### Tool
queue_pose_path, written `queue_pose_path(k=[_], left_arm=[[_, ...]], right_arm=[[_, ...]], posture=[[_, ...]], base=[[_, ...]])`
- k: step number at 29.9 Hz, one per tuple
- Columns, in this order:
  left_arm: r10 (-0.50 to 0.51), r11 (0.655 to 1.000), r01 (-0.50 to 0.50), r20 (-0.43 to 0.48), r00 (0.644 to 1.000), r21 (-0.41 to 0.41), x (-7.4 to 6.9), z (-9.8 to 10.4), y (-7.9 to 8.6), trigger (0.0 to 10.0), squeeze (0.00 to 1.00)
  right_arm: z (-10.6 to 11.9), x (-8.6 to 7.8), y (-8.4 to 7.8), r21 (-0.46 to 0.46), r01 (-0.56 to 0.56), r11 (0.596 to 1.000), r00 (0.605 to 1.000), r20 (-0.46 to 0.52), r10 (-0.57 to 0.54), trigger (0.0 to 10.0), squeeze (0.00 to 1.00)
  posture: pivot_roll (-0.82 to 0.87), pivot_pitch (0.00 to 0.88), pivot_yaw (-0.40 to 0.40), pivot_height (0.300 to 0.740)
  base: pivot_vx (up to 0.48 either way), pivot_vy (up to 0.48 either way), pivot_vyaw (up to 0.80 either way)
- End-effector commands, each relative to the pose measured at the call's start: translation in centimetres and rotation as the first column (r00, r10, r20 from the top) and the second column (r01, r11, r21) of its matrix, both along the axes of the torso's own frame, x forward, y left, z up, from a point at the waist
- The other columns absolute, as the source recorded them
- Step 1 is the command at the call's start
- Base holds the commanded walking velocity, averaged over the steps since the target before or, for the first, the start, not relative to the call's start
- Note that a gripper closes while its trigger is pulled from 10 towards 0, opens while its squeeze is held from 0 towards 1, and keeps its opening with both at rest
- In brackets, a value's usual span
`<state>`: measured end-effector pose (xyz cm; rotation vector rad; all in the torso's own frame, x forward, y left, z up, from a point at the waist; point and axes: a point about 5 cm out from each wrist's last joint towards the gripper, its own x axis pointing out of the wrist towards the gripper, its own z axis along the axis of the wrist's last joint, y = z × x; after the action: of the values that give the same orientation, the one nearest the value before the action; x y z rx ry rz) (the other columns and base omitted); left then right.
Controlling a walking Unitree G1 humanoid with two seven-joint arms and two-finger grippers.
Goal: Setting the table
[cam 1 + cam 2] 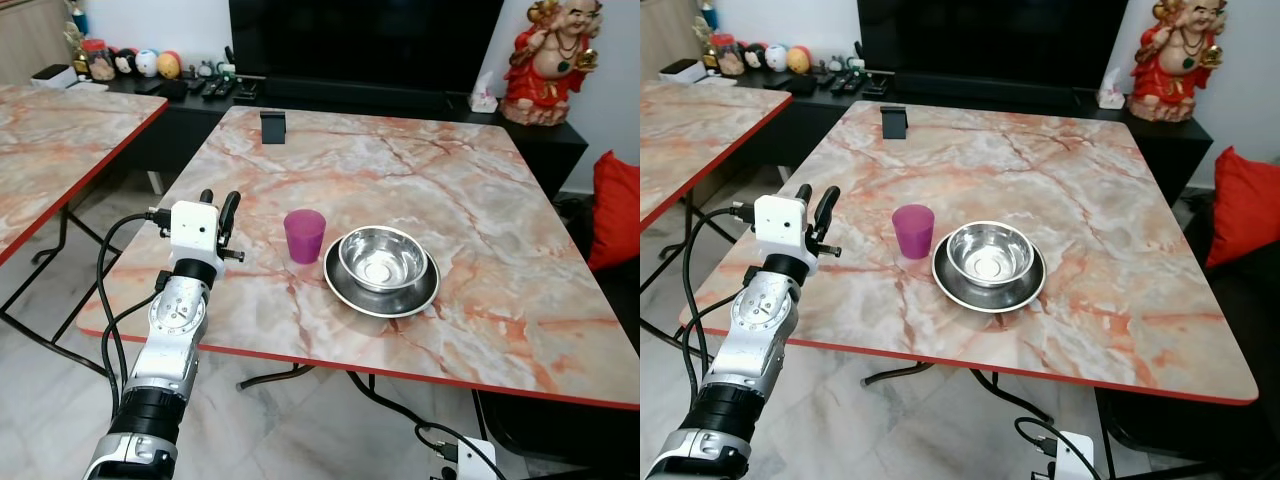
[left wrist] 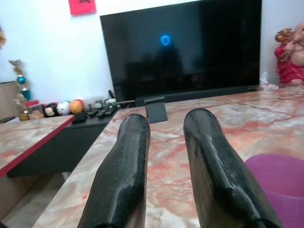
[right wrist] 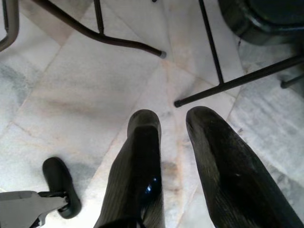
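A purple cup (image 1: pixel 304 235) stands upright on the marble table (image 1: pixel 460 170), just left of a steel bowl (image 1: pixel 382 258) that sits in a steel plate (image 1: pixel 346 286). My left gripper (image 1: pixel 218 200) hovers over the table's left edge, a short way left of the cup, pointing away from me. Its fingers are open with nothing between them, and the cup (image 2: pixel 280 185) sits off to one side of them in the left wrist view. My right gripper (image 3: pixel 171 118) hangs low beside the table over the tiled floor, with a narrow gap between its fingers.
A small black stand (image 1: pixel 272 126) sits at the table's far edge before a dark TV (image 1: pixel 360 40). A second marble table (image 1: pixel 50 130) is at the left. A red figurine (image 1: pixel 550 60) and a red cushion (image 1: pixel 615 210) are at the right. Table legs (image 3: pixel 223 85) cross the floor.
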<state>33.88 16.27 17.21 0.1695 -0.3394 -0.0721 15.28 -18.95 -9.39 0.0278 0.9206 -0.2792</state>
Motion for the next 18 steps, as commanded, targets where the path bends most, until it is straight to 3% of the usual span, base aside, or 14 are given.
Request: queue_pose_path(k=[1,18], left_arm=[[-0.018,1.000,0.018,0.005,1.000,-0.003,0.18,0.45,-0.50,10.0,0.00],[-0.026,0.999,0.026,-0.008,1.000,-0.027,0.23,0.37,-1.01,10.0,0.00]], right_arm=[[0.10,0.19,-0.12,0.001,0.004,1.000,1.000,0.010,-0.004,10.0,0.00],[0.25,0.55,-0.23,-0.005,-0.010,1.000,1.000,0.016,0.010,10.0,0.00]], posture=[[0.04,0.000,-0.010,0.731],[0.04,0.000,-0.008,0.731]], base=[[0.000,0.266,0.00],[0.000,0.267,0.00]])
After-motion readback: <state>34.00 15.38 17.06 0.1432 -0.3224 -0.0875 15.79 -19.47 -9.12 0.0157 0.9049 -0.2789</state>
